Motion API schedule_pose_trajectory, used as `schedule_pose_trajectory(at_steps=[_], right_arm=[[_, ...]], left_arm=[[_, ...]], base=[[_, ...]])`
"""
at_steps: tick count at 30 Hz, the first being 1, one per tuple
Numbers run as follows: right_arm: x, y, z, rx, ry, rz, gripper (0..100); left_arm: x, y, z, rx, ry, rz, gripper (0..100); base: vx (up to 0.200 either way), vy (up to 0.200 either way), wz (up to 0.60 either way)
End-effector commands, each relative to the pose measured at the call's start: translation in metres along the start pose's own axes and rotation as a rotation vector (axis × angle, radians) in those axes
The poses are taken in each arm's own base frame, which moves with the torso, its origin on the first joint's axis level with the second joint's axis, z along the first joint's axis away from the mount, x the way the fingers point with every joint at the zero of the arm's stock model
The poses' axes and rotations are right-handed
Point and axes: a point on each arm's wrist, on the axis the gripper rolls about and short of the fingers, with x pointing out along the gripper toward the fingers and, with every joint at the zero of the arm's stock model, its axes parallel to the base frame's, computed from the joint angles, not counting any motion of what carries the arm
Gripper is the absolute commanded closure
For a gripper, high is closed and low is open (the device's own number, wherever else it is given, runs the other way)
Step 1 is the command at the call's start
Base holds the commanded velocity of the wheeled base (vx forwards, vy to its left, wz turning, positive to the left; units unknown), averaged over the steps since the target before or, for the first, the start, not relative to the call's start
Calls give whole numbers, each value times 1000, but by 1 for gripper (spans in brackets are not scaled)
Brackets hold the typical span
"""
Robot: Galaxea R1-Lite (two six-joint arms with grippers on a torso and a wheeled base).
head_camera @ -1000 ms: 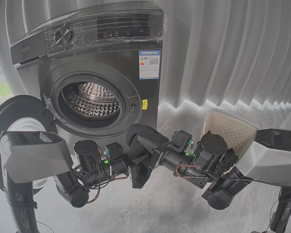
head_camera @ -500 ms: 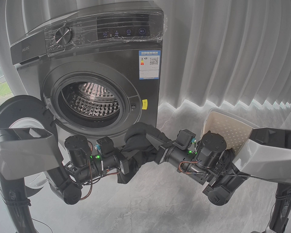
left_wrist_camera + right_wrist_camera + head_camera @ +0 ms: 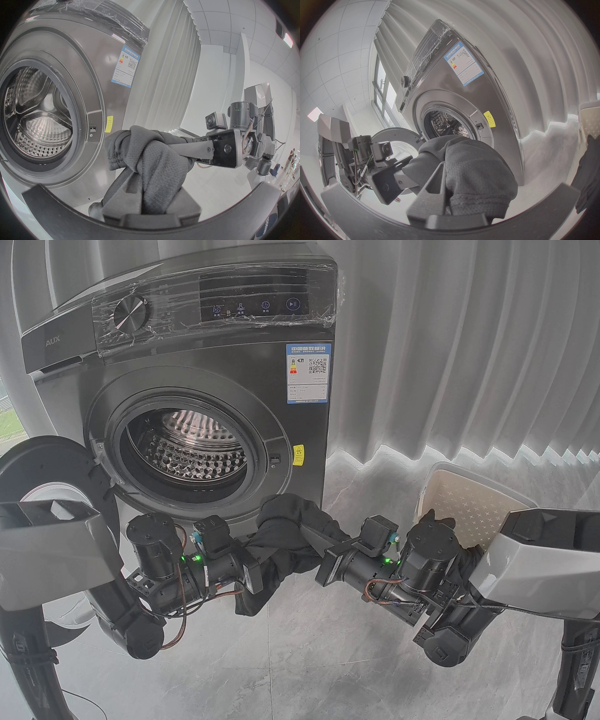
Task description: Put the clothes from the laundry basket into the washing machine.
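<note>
Dark grey garment (image 3: 284,534) hangs bunched just below the washing machine (image 3: 250,371), stretched side to side between the left pincer (image 3: 257,562) and right pincer (image 3: 310,537), each clamped on one end. The open drum (image 3: 187,449) lies up and to the left, nearer the left arm. The laundry basket (image 3: 481,509) stands to the right.

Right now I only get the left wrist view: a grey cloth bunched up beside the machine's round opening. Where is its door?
Observer: In the head view the door stands swung open on the robot's left of the washing machine.
Operator: And the basket the clothes come from?
Observer: The laundry basket sits on the floor to the robot's right, near the curtain.
Operator: Anything in it?
Observer: Besides the carried garment, the right wrist view shows dark cloth against the basket's wall.
</note>
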Motion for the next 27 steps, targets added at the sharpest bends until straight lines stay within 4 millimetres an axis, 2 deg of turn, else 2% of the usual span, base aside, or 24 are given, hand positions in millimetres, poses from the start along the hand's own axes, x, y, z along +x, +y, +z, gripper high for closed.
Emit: schedule_pose_trajectory(at_steps=[1, 5, 8, 9, 13, 16, 17, 20, 21, 23, 25, 27], right_arm=[[0, -1, -3, -12, 12, -3, 0], [-5, 1, -1, -58, 16, -4, 0], [-15, 7, 10, -74, 4, -8, 0], [-23, 10, 21, -75, -12, -12, 0], [-45, 17, 43, -80, -37, -9, 0], [-54, 20, 50, -82, -42, -10, 0], [-68, 22, 55, -94, -39, -15, 0], [-79, 21, 60, -124, -37, -27, 0], [-91, 19, 65, -144, -40, -47, 0], [-99, 11, 70, -156, -37, -83, 0], [-101, 7, 70, -164, -36, -97, 0], [-108, 1, 69, -227, -14, -120, 0]], left_arm=[[-1, 0, 5, 8, -20, 0, 100], [-2, 3, 4, 7, -16, 10, 100], [-3, 5, 3, 4, -15, 16, 100], [-4, 7, 3, 5, -15, 22, 100], [-7, 7, 2, 1, -7, 28, 100], [-9, 7, 1, -2, 0, 30, 100], [-11, 7, 1, -4, 4, 32, 100], [-16, 6, 5, -2, 0, 36, 100], [-22, 3, 8, -5, 2, 36, 100], [-30, -1, 13, -4, 1, 36, 100], [-34, -3, 15, -4, 1, 36, 100], [-51, -11, 24, -1, 1, 39, 100]], base=[[0, 0, 0], [0, 0, 0], [0, 0, 0], [0, 0, 0], [0, 0, 0], [0, 0, 0], [0, 0, 0], [0, 0, 0], [0, 0, 0], [0, 0, 0], [0, 0, 0], [0, 0, 0]])
